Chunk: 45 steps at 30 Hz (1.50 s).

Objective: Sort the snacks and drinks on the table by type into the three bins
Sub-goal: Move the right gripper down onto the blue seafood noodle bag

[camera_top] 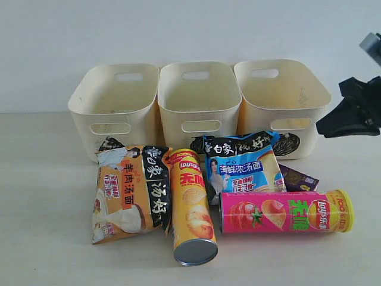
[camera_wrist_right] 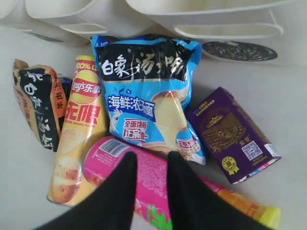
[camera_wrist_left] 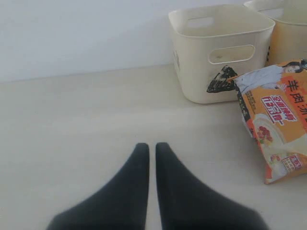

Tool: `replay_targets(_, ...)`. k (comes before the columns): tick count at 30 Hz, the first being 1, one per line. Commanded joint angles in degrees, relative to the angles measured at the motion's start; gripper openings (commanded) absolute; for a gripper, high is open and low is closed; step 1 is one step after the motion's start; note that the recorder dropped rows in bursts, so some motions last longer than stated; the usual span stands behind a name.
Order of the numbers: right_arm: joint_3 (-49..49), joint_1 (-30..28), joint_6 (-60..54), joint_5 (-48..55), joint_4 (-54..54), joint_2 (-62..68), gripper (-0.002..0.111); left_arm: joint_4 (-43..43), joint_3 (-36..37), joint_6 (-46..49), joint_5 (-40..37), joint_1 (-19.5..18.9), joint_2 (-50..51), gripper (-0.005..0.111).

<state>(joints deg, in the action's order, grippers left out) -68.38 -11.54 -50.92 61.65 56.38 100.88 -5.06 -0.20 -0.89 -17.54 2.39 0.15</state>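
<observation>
- Snacks (camera_top: 238, 179) bunched together on the desk (camera_top: 41, 238), on the near side of a row of three cream bins (camera_top: 159, 89).
- Yellow-orange chip tube (camera_top: 191, 205) on its side at the middle of the bunch, metal base toward the near edge.
- Orange noodle bag (camera_top: 128, 190) flat on the desk, touching the left side of that tube, far corner against the left bin (camera_top: 113, 101).
- Pink chip tube (camera_top: 280, 211) lying crosswise to the right, yellow lid at the right end, left end just beside the yellow-orange tube.
- Blue noodle bag (camera_top: 244, 167) on the far side of the pink tube, top edge up against the middle bin (camera_top: 199, 98) and the right bin (camera_top: 283, 95).
- Purple carton (camera_top: 297, 179) lying flat just right of the blue bag, partly hidden behind the pink tube, near the right bin.
- Black scribbled oval on the front of the right bin; scribble on the left bin half covered by the orange bag; front mark of the middle bin hidden.
- All three bins without contents.
- Right end effector (camera_wrist_right: 152, 154) above the pink tube, jaws a little apart, gripping nothing; at the right edge of the exterior view, well off the desk.
- Left end effector (camera_wrist_left: 151, 144) closed and empty, over bare desk, left of the orange bag and the left bin.
</observation>
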Motion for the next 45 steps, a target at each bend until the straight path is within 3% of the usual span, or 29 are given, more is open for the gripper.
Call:
replay_targets(1,-0.4,-0.3,-3.0,0.5,3.9,2.6,0.058,0.0,0.2,-0.5,0.6,-0.1,-0.2,0.004)
replay_targets(3,-0.4,0.8,-4.1,0.2,4.4,3.4,0.071,0.0,0.2,-0.5,0.6,-0.1,-0.2,0.004)
replay_targets(9,-0.4,6.8,-8.5,-7.5,4.2,5.5,0.074,0.0,0.2,-0.5,0.6,-0.1,-0.2,0.004)
replay_targets(15,-0.4,10.8,-8.6,-12.9,2.9,7.6,0.09,0.0,0.2,-0.5,0.6,-0.1,-0.2,0.004)
replay_targets(37,-0.4,19.5,-11.7,-25.3,4.5,13.7,0.089,0.0,0.2,-0.5,0.6,-0.1,-0.2,0.004)
replay_targets(45,-0.4,19.5,-13.1,-23.5,6.6,16.5,0.087,0.0,0.2,-0.5,0.6,-0.1,-0.2,0.004)
